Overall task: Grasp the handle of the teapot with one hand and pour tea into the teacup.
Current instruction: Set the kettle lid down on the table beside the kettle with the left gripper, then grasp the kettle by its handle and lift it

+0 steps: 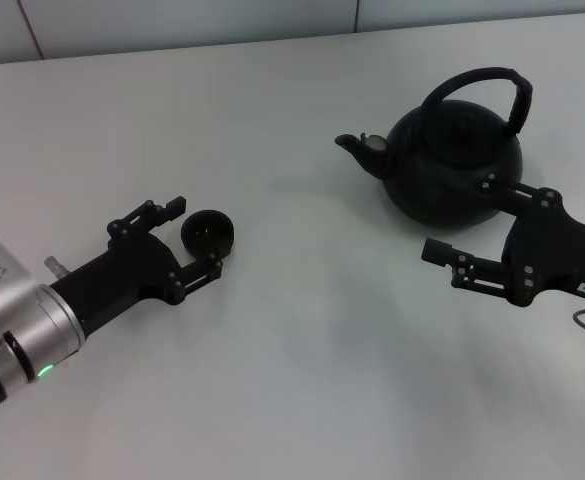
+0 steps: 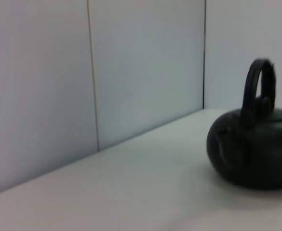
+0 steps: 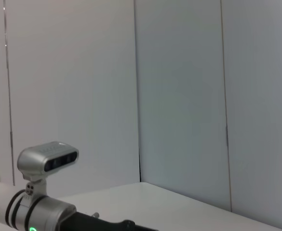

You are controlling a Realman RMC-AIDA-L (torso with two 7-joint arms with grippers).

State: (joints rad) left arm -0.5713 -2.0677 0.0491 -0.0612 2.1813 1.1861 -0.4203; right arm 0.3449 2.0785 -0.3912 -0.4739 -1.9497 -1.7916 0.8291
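The left gripper (image 1: 194,235) has its fingers spread around the teacup (image 1: 208,231), not squeezing. The right gripper (image 1: 464,220) waits with released fingers just beside the teapot (image 1: 452,165). Next, I think, it must rise to the handle (image 1: 477,85).

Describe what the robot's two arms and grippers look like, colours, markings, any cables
The left gripper is matte black with jointed linkage fingers, mounted on a silver metal wrist with dark ring seams and a small green light. The right gripper is the same black linkage design on a blocky black body with a small white label; a thin grey cable loops beside it. The right wrist view shows a silver camera housing above the left wrist.
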